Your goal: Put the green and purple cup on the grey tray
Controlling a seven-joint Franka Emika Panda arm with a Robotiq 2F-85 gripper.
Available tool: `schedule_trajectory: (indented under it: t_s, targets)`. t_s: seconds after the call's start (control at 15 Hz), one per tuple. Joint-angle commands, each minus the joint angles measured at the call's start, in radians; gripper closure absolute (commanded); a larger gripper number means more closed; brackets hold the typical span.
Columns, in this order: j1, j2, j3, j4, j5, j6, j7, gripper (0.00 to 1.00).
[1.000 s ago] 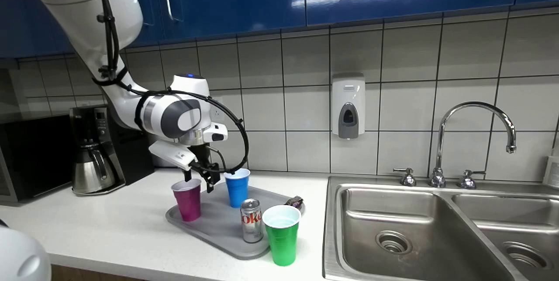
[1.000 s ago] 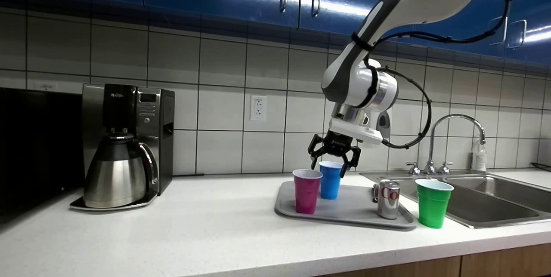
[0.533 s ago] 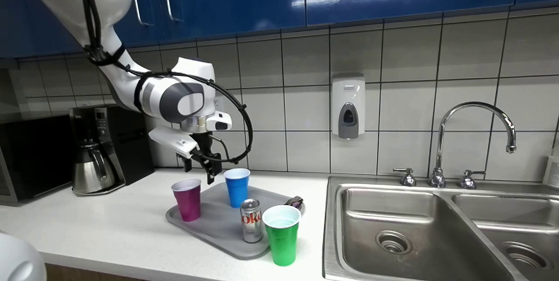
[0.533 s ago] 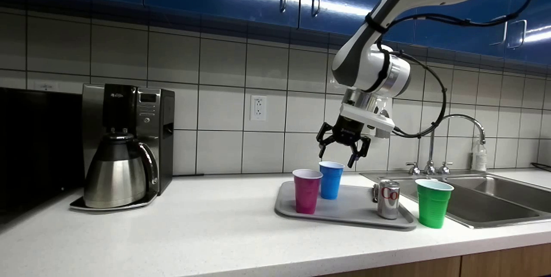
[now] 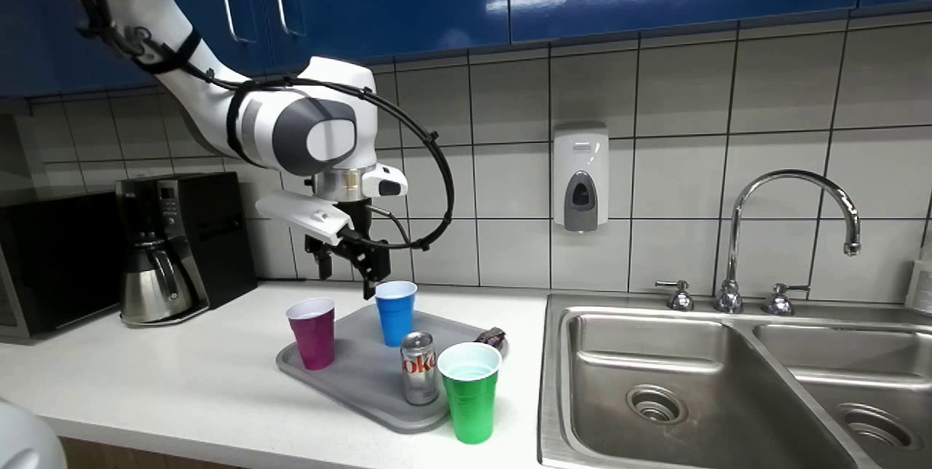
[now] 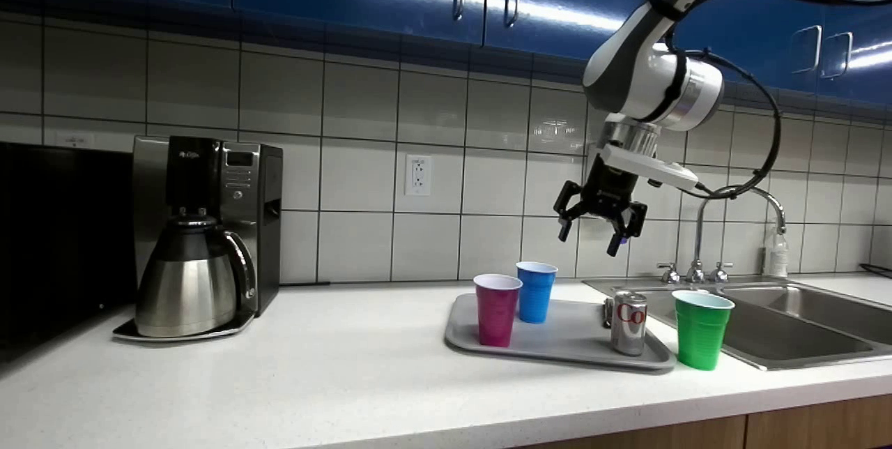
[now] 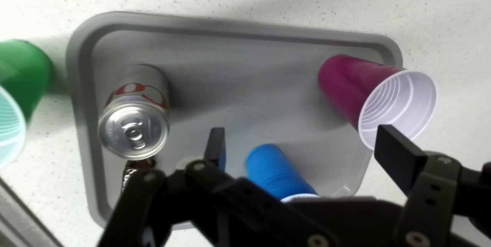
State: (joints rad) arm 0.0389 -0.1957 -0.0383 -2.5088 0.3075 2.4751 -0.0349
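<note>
Fingers point(image 7: 399, 158) spread well apart, our gripper point(image 6: 589, 238) hangs above the grey tray point(image 6: 564, 334) in both exterior views. We see the purple cup point(image 6: 497, 313) upright on it, plus the blue cup point(image 6: 535, 293) and Coke can point(image 6: 628, 327); the green cup point(image 6: 702, 334) stands on the counter point(image 6: 279, 379), just beside the tray.

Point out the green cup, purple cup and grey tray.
Green cup point(image 5: 471, 402), in an exterior view: outer side.
Purple cup point(image 6: 497, 314), in an exterior view: outer side.
Grey tray point(image 7: 245, 86), in the wrist view: bare flat bottom.
</note>
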Motion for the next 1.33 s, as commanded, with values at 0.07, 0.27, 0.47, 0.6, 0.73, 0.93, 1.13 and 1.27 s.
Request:
schedule_trajectory:
  t_s: [0.07, 0.27, 0.47, 0.6, 0.73, 0.93, 1.13, 1.27]
  targets:
    - [-0.044, -0.156, -0.032, -0.08, -0.092, -0.084, -0.05, 0.0]
    - [-0.065, -0.217, -0.056, -0.115, -0.139, -0.099, -0.07, 0.0]
    - [-0.092, -0.256, -0.082, -0.143, -0.18, -0.1, -0.078, 0.0]
    - [-0.11, -0.268, -0.098, -0.156, -0.201, -0.098, -0.082, 0.0]
    - [-0.126, -0.272, -0.116, -0.168, -0.215, -0.086, -0.09, 0.0]
    - [-0.132, -0.256, -0.15, -0.165, -0.207, -0.088, -0.128, 0.0]
    - [-0.136, -0.228, -0.176, -0.152, -0.208, -0.089, -0.164, 0.0]
    - [-0.14, -0.209, -0.187, -0.144, -0.211, -0.083, -0.18, 0.0]
